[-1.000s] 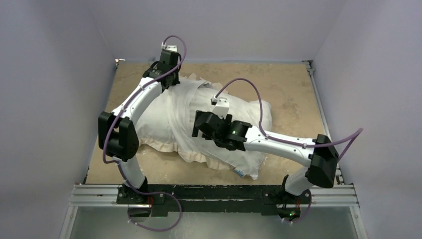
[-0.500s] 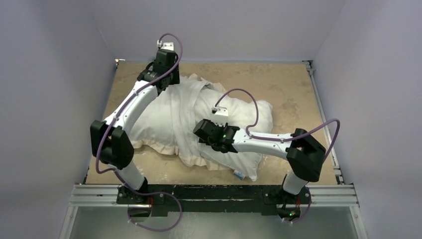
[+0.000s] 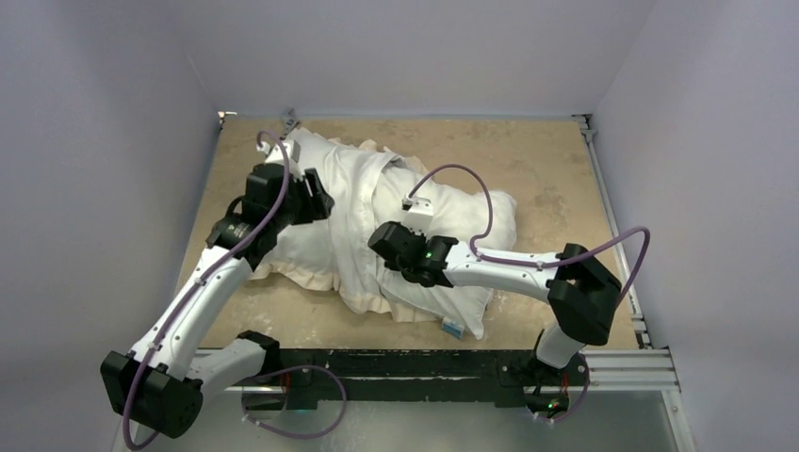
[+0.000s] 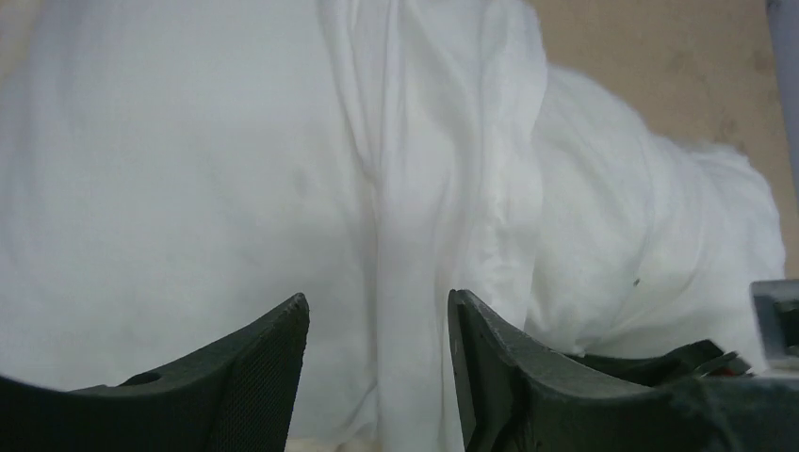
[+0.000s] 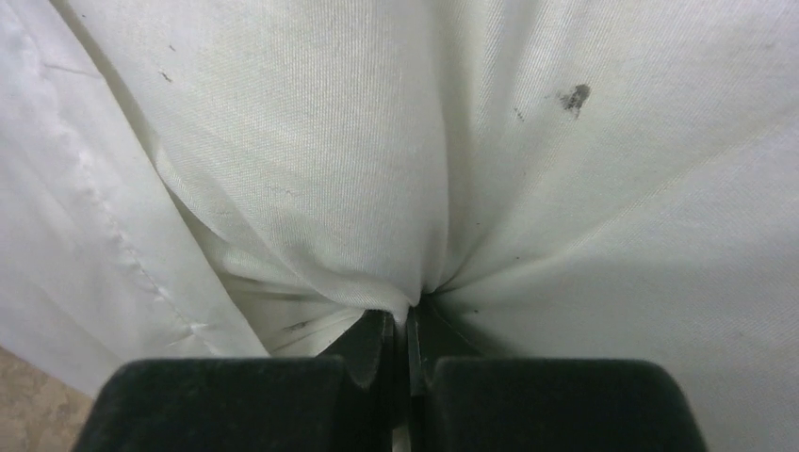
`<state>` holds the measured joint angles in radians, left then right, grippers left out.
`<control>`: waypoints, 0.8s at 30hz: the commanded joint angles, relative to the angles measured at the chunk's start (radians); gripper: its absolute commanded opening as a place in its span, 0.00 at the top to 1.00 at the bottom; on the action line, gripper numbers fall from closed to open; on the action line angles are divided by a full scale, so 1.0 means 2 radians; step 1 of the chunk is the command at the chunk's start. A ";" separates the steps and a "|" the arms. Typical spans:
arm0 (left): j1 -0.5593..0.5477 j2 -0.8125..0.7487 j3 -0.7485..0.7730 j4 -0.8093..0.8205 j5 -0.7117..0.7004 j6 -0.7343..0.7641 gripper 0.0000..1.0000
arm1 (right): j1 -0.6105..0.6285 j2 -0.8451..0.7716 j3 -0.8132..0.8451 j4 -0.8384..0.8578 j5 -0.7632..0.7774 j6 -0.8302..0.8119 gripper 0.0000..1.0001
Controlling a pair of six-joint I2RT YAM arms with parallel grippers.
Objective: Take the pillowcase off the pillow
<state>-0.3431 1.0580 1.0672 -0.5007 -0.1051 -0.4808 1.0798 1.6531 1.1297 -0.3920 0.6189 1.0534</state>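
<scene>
Pillowcase, white side up with its cream frill along the near edge, covers the left part of the pillow, which lies across the middle of the bench. The right gripper is clenched on a pinch of speckled pillow fabric. The left gripper hovers released over the pillowcase.

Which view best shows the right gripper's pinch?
Right wrist: the right gripper is shut on a bunched fold of the pillow, close up. Top view shows only the gripper's back; left wrist catches just a dark sliver at lower right.
</scene>
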 commanded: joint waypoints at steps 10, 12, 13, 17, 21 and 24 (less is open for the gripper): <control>-0.025 -0.051 -0.183 0.062 0.158 -0.082 0.48 | -0.013 -0.037 -0.009 -0.021 0.034 -0.012 1.00; -0.030 -0.048 -0.196 0.078 0.175 -0.090 0.50 | -0.013 -0.036 -0.009 -0.020 0.034 -0.012 1.00; -0.034 -0.046 -0.203 0.089 0.180 -0.095 0.50 | -0.013 -0.036 -0.009 -0.021 0.035 -0.012 1.00; -0.039 -0.035 -0.209 0.094 0.151 -0.098 0.71 | -0.013 -0.038 -0.009 -0.032 0.041 -0.001 1.00; -0.039 -0.040 -0.178 0.051 0.032 -0.086 1.00 | -0.014 -0.053 -0.008 -0.064 0.058 0.030 1.00; -0.039 -0.062 -0.164 0.029 -0.075 -0.098 1.00 | -0.015 -0.076 -0.005 -0.086 0.066 0.055 1.00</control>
<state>-0.4210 0.9878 0.6674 -0.4084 0.0570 -0.6552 1.0721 1.5806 1.1252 -0.4286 0.6373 1.0904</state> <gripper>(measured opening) 0.008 0.019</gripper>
